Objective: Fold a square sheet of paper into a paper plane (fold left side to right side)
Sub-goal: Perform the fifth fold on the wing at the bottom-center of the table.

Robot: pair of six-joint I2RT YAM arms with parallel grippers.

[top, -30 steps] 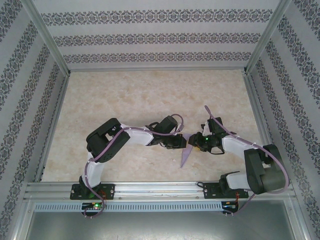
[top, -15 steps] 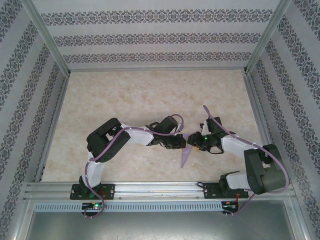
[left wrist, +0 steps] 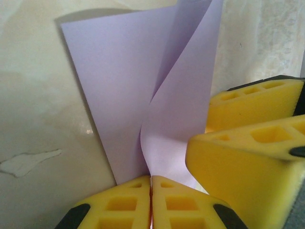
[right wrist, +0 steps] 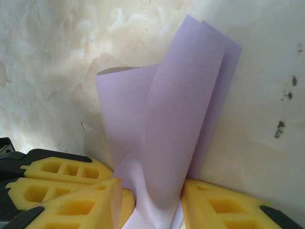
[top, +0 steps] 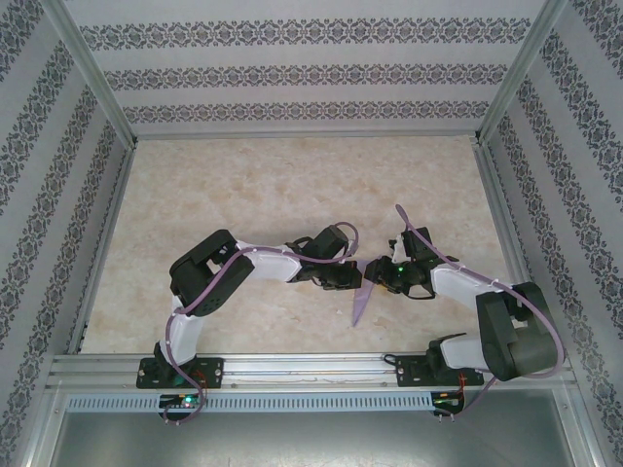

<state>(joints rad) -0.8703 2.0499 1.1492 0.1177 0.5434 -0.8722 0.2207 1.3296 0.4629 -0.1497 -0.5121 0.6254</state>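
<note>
left end effector point(left wrist: 151, 185): pinching together on paper plane point(left wrist: 119, 95) | right end effector point(right wrist: 155, 193): standing apart, straddling its raised flap

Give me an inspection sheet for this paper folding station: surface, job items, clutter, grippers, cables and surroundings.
Surface: beige marbled table; a few dark specks and a pale smear.
Job's things: paper plane, lavender, partly folded, one flap curling up off the table, lying between the two grippers.
Clutter: nothing seen.
Grippers: left gripper shut on the paper plane's crease; right gripper has its jaws apart with the raised flap between them.
Cables: lavender cables run along both arms.
Surroundings: patterned walls and an aluminium frame enclose the table.
</note>
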